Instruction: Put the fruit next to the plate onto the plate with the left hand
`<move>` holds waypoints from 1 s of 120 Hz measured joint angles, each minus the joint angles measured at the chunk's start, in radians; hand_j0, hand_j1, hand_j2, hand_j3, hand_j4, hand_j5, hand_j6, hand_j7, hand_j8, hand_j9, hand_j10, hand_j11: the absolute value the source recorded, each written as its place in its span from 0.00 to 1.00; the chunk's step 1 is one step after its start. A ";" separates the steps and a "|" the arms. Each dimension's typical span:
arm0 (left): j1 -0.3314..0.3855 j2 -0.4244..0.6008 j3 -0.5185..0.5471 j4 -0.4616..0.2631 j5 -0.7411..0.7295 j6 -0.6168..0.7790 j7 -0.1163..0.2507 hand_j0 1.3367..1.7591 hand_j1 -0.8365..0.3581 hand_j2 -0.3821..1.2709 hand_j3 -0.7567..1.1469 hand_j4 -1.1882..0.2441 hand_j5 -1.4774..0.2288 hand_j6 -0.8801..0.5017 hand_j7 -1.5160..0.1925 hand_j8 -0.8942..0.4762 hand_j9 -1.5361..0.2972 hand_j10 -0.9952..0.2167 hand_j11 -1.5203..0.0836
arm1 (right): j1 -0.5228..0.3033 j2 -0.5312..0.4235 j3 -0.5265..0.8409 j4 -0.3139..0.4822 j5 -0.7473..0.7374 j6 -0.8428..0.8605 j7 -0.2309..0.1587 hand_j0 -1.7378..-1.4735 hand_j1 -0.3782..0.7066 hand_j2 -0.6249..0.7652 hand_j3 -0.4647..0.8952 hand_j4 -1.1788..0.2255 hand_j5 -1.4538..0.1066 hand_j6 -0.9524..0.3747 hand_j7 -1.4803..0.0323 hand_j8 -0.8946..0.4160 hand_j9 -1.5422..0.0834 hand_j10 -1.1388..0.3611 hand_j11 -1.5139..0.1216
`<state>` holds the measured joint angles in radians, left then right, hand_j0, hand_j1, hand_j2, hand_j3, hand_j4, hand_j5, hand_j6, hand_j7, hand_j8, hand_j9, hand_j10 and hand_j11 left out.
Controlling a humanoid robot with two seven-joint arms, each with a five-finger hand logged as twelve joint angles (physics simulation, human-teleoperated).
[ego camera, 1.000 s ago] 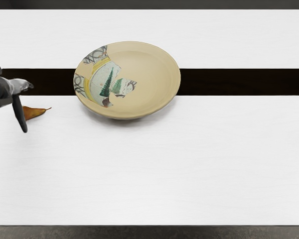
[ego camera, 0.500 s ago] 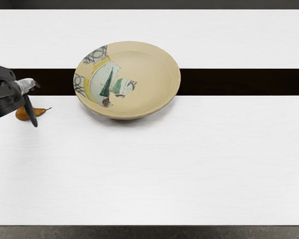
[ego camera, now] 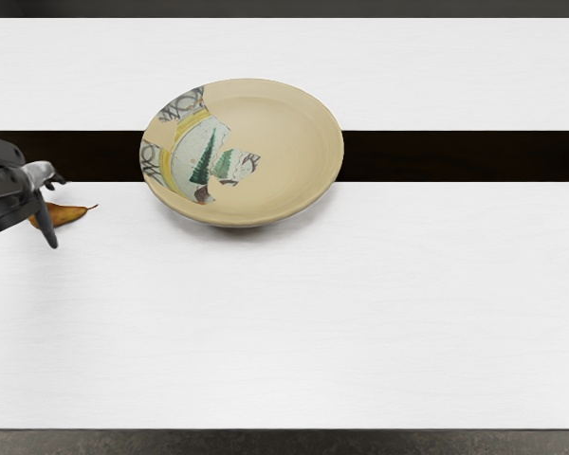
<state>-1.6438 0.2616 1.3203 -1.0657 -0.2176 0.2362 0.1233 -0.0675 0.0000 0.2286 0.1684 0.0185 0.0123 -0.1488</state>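
At the left edge of the head view, the dark-and-grey left hand (ego camera: 17,192) is seen low over the white table (ego camera: 360,313), with most of the palm cut off by the frame. Two fingers (ego camera: 45,227) are shown stretched apart, one dark and pointing down, one grey and pointing toward the plate. Nothing is seen gripped between them, so the hand is judged to be released. The small orange-brown fruit with a thin pointed stem (ego camera: 66,214) is lying on the table just beside the hand. Its broad end is partly hidden behind the dark finger, and its stem is turned toward the plate. Whether the finger is touching the fruit cannot be told. The shallow tan ceramic plate with a painted green-and-white patch (ego camera: 294,142) is set apart from the fruit on its right, across the dark gap (ego camera: 455,156) in the tabletop, and nothing is lying in it.

The step in hand is judged to be the reach and the closing in on the fruit, with the grasp not yet made. For the next move the fingers would have to be brought around the broad end and closed. A small, tapered body like this may easily be nudged away or slip out, so a careful, centred grip is called for before any lift toward the plate. The right arm is not shown
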 joint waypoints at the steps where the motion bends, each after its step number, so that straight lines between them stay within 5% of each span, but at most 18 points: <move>1: 0.001 0.000 0.001 0.000 0.000 0.000 0.000 0.76 0.77 0.26 0.40 0.68 0.70 0.48 0.72 0.49 0.68 0.64 0.77 | 0.000 0.000 0.000 0.000 0.000 0.000 0.000 0.30 0.03 0.45 0.34 0.84 0.93 0.72 0.98 0.68 0.95 0.76 0.93; 22: 0.037 0.002 0.008 0.027 0.001 0.002 -0.005 0.76 0.76 0.26 0.40 0.67 0.69 0.50 0.64 0.48 0.68 0.63 0.76 | 0.000 0.000 0.000 0.000 0.000 0.000 0.000 0.30 0.03 0.45 0.34 0.84 0.93 0.72 0.98 0.68 0.95 0.76 0.93; 120: 0.022 -0.004 -0.010 0.034 -0.001 0.000 0.002 0.76 0.65 0.27 0.40 0.59 0.60 0.39 0.62 0.40 0.59 0.54 0.67 | 0.000 0.000 0.000 0.000 0.000 0.000 0.000 0.30 0.03 0.45 0.34 0.84 0.93 0.72 0.98 0.68 0.95 0.76 0.93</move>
<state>-1.6213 0.2576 1.3105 -1.0317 -0.2183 0.2362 0.1251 -0.0675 0.0000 0.2286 0.1685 0.0184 0.0123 -0.1488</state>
